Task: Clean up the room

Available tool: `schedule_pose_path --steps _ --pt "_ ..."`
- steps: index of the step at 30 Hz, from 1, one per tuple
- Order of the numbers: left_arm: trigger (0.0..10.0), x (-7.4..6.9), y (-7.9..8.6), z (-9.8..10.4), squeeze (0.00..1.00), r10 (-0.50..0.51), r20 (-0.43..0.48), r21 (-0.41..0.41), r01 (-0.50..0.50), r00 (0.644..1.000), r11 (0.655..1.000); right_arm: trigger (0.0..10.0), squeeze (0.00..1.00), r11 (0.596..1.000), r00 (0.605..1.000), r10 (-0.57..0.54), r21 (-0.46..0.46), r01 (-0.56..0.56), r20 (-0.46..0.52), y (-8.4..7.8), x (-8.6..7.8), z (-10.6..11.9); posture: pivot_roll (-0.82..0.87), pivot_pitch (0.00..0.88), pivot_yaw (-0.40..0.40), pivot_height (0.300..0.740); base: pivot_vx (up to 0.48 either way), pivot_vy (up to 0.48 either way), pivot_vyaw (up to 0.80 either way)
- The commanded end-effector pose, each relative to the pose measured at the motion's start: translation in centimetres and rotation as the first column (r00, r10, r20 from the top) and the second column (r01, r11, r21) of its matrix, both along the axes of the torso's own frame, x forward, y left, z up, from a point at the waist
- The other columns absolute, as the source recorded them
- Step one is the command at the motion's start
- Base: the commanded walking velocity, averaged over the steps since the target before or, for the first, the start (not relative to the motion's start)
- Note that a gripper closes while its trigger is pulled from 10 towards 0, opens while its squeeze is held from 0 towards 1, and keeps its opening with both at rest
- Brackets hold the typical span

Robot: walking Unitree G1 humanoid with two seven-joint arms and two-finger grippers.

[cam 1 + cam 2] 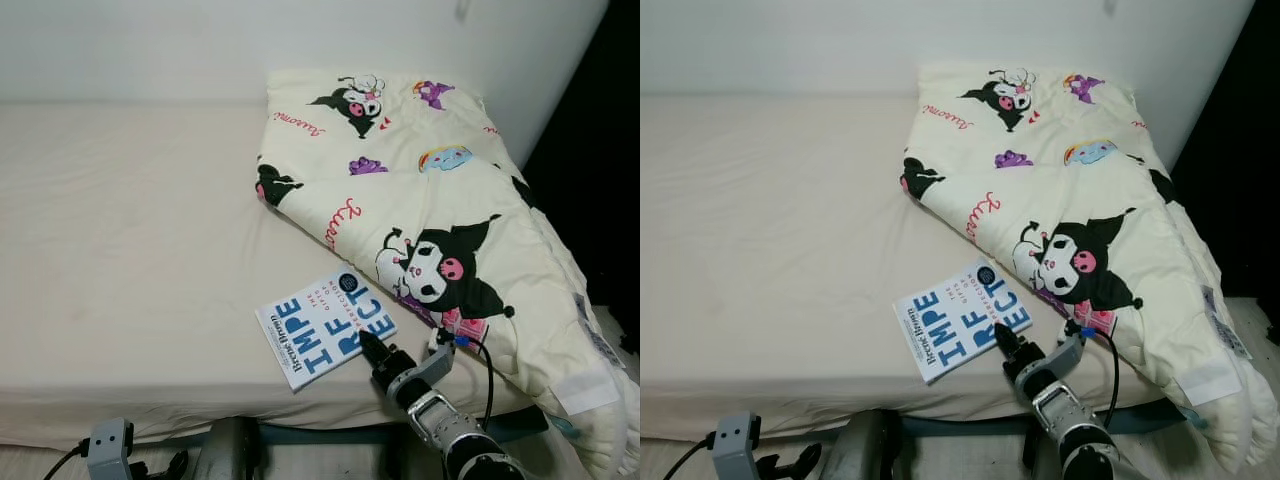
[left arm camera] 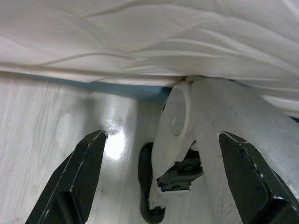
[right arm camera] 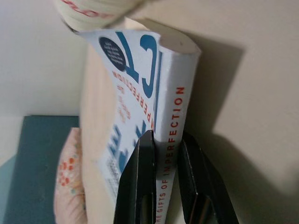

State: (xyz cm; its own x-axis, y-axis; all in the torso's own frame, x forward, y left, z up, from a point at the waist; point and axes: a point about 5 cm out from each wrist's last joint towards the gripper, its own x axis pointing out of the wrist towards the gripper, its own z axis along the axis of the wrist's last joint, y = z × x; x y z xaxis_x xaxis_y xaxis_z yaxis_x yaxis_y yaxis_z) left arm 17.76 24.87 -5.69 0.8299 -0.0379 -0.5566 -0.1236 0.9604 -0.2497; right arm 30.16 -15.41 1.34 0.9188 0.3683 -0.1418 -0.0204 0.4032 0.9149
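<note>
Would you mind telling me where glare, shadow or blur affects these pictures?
Left wrist view: bright glare patch on the floor. Right wrist view: the book casts a dark shadow on the sheet, and the quilt edge is blurred. Both eye views: evenly lit, sharp.

Bed [image 1: 120, 250]: covered by a plain cream sheet, lightly creased, set against a white wall. Lying directly on it: a cream cartoon-print comforter [image 1: 450, 200], bunched on the right side and spilling over the front edge; a white paperback book [image 1: 325, 327] with blue lettering, near the front edge, just beside the comforter.
</note>
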Motion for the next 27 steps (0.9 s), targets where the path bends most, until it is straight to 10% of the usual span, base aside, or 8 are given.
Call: schedule_pose_path --steps 1,11,21,23,25,26,27 --pt "10.0 0.0 -0.4 -0.1 0.00 -0.006 -0.001 -0.006 0.006 1.000 1.000 0.0 0.00 1.000 1.000 -0.027 -0.004 0.028 0.012 -0.7 0.1 0.2 0.21 0.198 -0.013 0.535 0.000 0.000 0.00" --pt "10.0 4.8 2.0 3.6 0.00 0.167 0.192 -0.034 -0.163 0.967 0.986 0.0 0.00 0.989 0.941 0.115 0.051 -0.138 0.319 0.8 2.4 4.6 0.16 0.144 -0.042 0.535 0.000 0.000 0.00" --pt "10.0 10.0 8.8 12.4 0.00 0.353 0.469 0.057 -0.427 0.810 0.903 0.0 0.00 0.963 0.830 0.241 -0.016 -0.269 0.504 2.4 3.7 8.3 0.10 0.051 -0.067 0.535 0.000 0.000 0.00" --pt "10.0 10.7 9.2 13.7 0.00 0.286 0.496 0.104 -0.383 0.820 0.918 0.0 0.00 0.964 0.830 0.248 -0.041 -0.263 0.500 2.1 3.9 8.4 0.10 0.037 -0.076 0.535 0.000 0.000 0.00" --pt "10.0 11.5 8.3 14.2 0.00 -0.067 0.365 0.381 -0.083 0.929 0.921 0.0 0.00 0.966 0.832 0.252 -0.073 -0.250 0.494 1.4 4.2 8.7 0.10 0.021 -0.091 0.535 0.000 0.000 0.00" --pt "10.0 11.5 8.3 14.2 0.00 -0.067 0.365 0.381 -0.083 0.929 0.921 0.0 0.00 0.966 0.832 0.252 -0.073 -0.250 0.494 1.4 4.2 8.7 0.10 0.021 -0.091 0.535 0.000 0.000 0.00" --pt "10.0 10.9 6.6 12.2 0.00 -0.420 0.049 0.555 0.325 0.906 0.765 0.0 0.00 0.966 0.833 0.255 -0.087 -0.244 0.491 1.1 4.3 8.9 0.10 0.012 -0.100 0.535 0.000 0.000 0.00"
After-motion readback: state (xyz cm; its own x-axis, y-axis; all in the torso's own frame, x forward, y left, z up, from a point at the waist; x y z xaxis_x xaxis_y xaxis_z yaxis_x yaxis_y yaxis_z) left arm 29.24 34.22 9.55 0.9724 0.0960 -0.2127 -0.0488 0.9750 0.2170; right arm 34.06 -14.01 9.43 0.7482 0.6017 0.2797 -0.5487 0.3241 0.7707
